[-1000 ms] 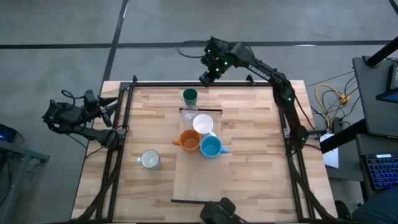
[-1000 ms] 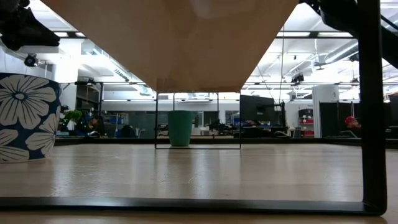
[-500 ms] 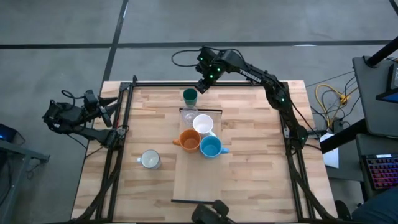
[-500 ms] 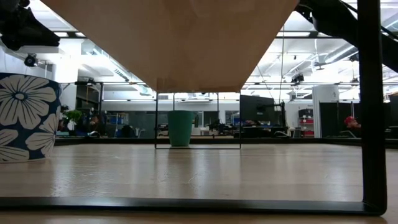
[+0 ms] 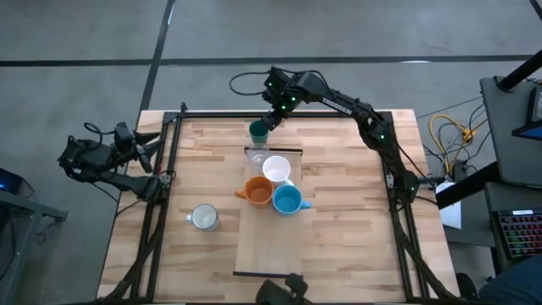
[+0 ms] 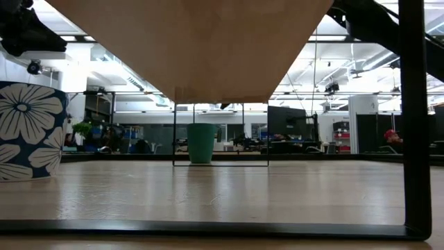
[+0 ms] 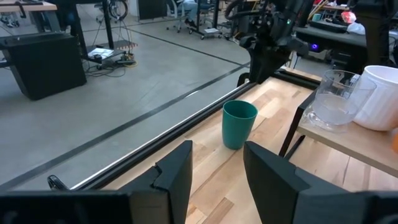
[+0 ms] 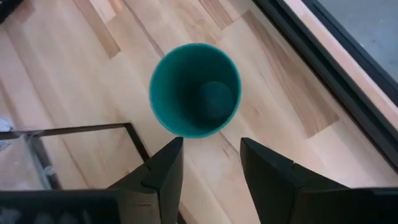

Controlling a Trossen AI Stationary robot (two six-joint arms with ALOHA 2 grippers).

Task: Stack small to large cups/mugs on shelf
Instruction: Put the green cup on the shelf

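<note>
Teal-green plastic, that's your dark green cup (image 8: 194, 89): plain, no handle, slightly tapered, upright and empty, on the tabletop (image 5: 339, 237) near the far edge, just beyond the shelf's (image 5: 268, 241) far end. Your right gripper (image 5: 269, 119) hangs right over it, looking straight down into its mouth, fingers (image 8: 163, 171) apart w/ nothing between them, not touching the cup. On the shelf's far part you've got a clear glass (image 5: 256, 158), white mug (image 5: 276, 169), orange mug (image 5: 257, 191) and light blue mug (image 5: 287, 201) bunched close together. A pale mug (image 5: 204, 217) sits apart on the tabletop, left of the shelf. Your left gripper (image 7: 216, 174) is parked off the table's left side, fingers spread, empty.
</note>
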